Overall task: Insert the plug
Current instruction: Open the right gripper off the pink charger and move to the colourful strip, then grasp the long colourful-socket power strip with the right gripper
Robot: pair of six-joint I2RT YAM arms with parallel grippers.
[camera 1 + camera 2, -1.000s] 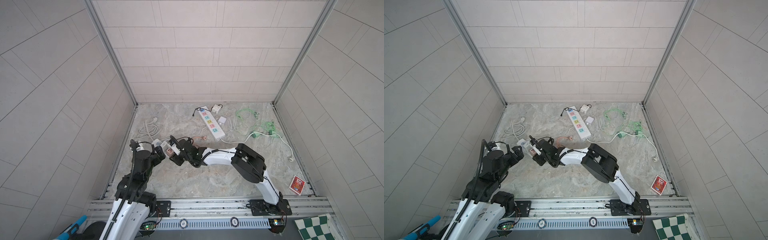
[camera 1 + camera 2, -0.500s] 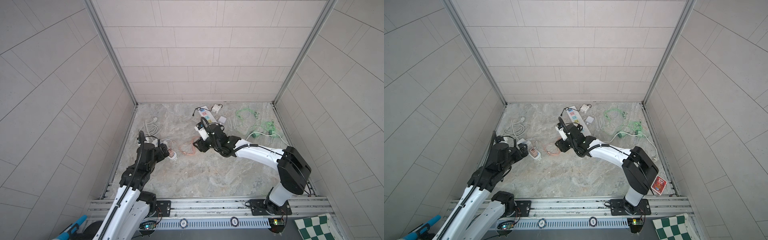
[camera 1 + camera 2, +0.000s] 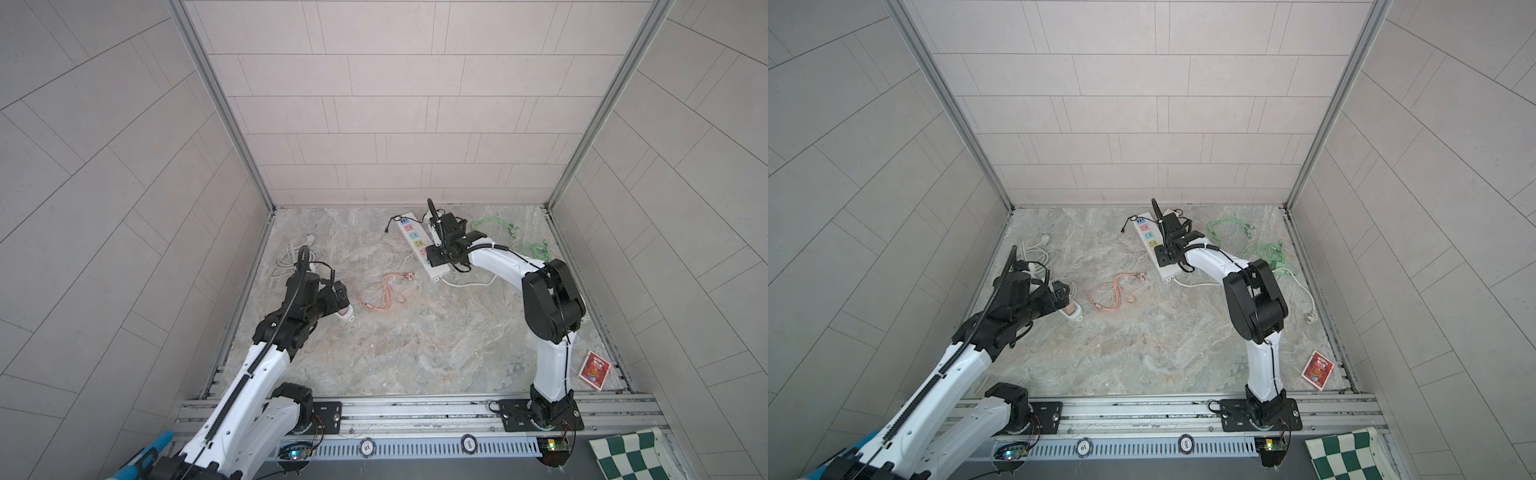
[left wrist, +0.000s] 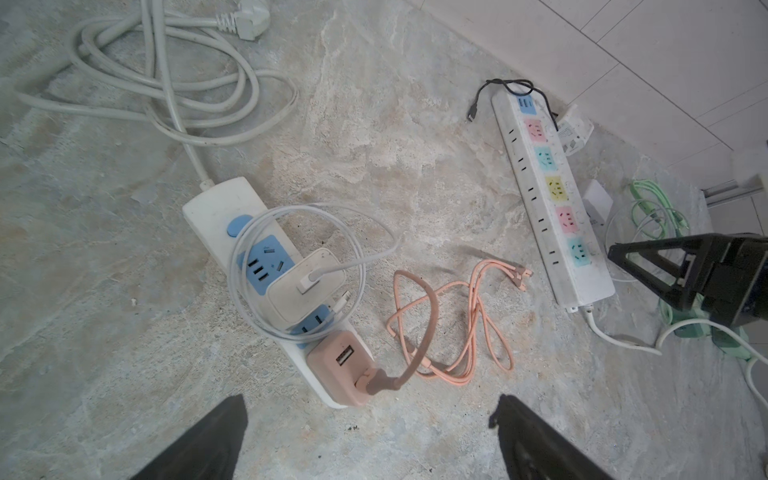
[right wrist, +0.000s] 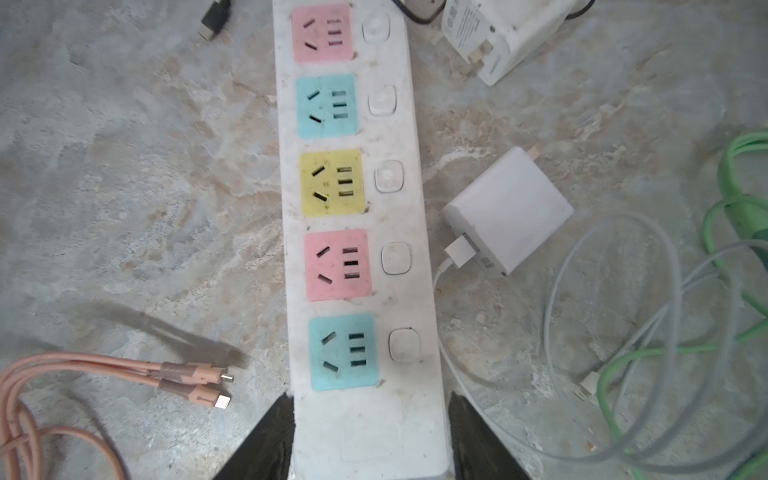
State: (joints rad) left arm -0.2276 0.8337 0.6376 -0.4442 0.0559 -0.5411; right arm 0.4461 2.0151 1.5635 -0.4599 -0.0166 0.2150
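The pink square charger block (image 4: 338,365) sits plugged into the end of the short white power strip with blue sockets (image 4: 220,208). Its pink cable (image 4: 453,332) lies in loops on the grey stone floor (image 4: 124,332). So one plug looks done.

The left gripper (image 4: 370,405) hangs just above that block. Its jaws are wide apart and hold nothing.

The right gripper (image 5: 370,401) is over the near end of the long white power strip with pink, blue and yellow sockets (image 5: 399,141). Its jaws stand partly apart with the strip's end between them. I cannot tell if they squeeze it or only hang over it.

All five coloured sockets are empty. A white square charger (image 5: 509,212) lies flat just beside this strip, with a cable in it. A second white charger with small print (image 5: 498,29) lies near the far end.

I think the next job is to pick up a white charger and push it into a coloured socket. That is not yet started.
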